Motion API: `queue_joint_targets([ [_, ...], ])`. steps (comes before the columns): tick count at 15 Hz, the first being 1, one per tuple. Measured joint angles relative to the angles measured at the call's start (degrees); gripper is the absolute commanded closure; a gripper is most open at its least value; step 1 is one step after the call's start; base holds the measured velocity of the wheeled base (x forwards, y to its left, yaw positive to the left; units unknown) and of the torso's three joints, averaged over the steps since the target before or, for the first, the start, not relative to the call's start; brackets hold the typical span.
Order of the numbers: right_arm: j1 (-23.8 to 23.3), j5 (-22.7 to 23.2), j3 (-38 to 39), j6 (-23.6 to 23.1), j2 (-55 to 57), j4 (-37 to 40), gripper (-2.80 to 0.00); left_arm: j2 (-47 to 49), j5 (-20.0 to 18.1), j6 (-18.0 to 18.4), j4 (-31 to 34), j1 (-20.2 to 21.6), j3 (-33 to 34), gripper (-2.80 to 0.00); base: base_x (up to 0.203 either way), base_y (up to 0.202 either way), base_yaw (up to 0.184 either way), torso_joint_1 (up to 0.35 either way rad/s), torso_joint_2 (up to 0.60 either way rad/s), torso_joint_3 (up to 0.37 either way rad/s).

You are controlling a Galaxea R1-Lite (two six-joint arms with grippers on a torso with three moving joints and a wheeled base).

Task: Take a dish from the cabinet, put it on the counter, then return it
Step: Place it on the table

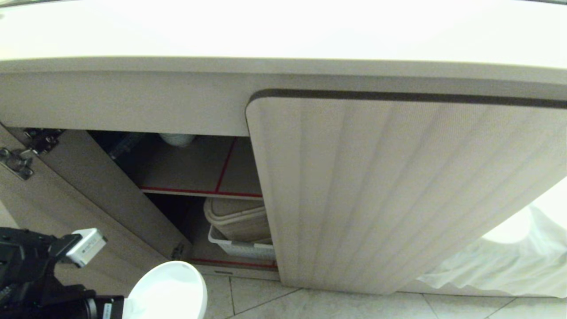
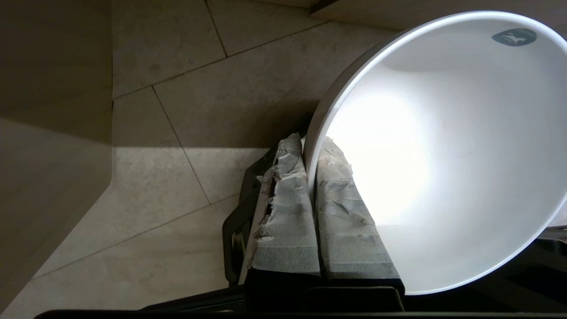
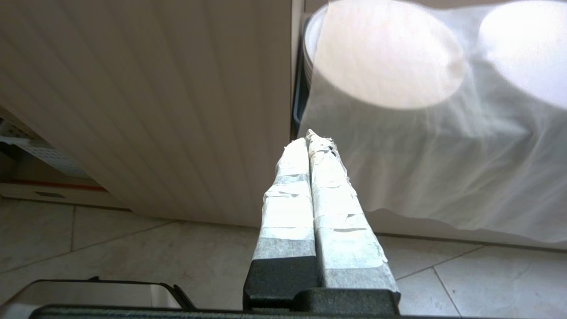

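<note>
Low before the open cabinet (image 1: 199,164), above the tiled floor (image 2: 186,88), the left gripper (image 2: 310,186) was pinched tight on the rim of the dish (image 2: 443,155), one taped finger (image 2: 345,212) inside the bowl and the other outside. The right gripper (image 3: 312,146) hung with its fingers pressed together, holding nothing, beside the fluted door (image 3: 177,110).

Pale grey floor tiles (image 1: 310,305) with thin dark joints lie below a crumpled white cloth (image 1: 509,266), brightly lit.
</note>
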Motion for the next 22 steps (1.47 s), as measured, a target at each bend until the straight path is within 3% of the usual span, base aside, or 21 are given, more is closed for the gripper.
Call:
queue_joint_targets([
  [22,0.0,0.09,0.0,-1.55,0.0,0.12,0.0,-0.35,0.01,-0.01,0.05,0.77,0.11,0.0,0.0,0.0,0.0,0.226,-0.52,-0.29],
])
